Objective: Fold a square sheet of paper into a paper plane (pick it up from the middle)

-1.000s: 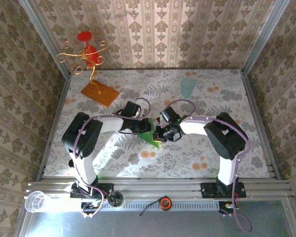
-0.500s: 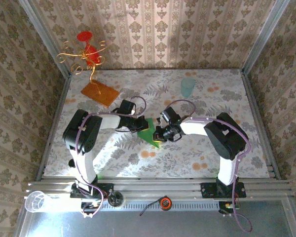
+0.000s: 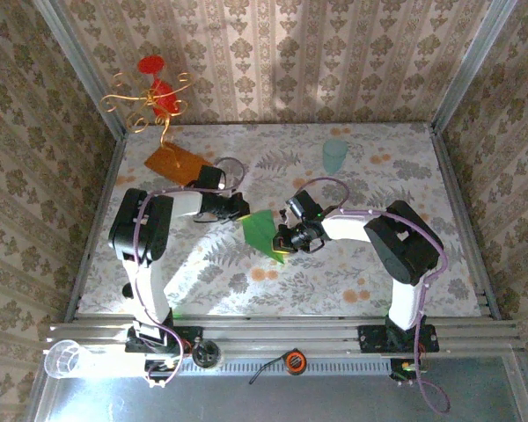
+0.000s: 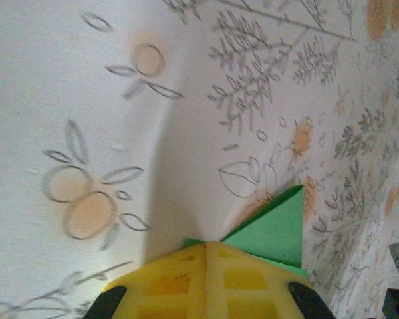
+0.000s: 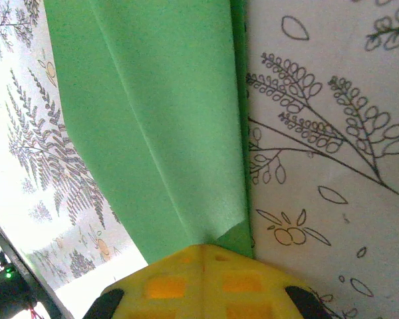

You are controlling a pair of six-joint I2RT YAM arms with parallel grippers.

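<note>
The narrow, pointed green paper plane [image 3: 262, 233] lies mid-tabletop [image 3: 352, 281]; the right gripper [image 3: 282, 239] has its jaws clamped on the plane's right edge; the left gripper [image 3: 238, 209], jaws together and seemingly empty, has drawn back off it toward the orange-brown board [image 3: 178, 163]; likely a crease is pressed, leaving the lift.

Paper plane [image 3: 260, 230] between left hand [image 3: 240, 211] and right hand [image 3: 280, 239]
</note>
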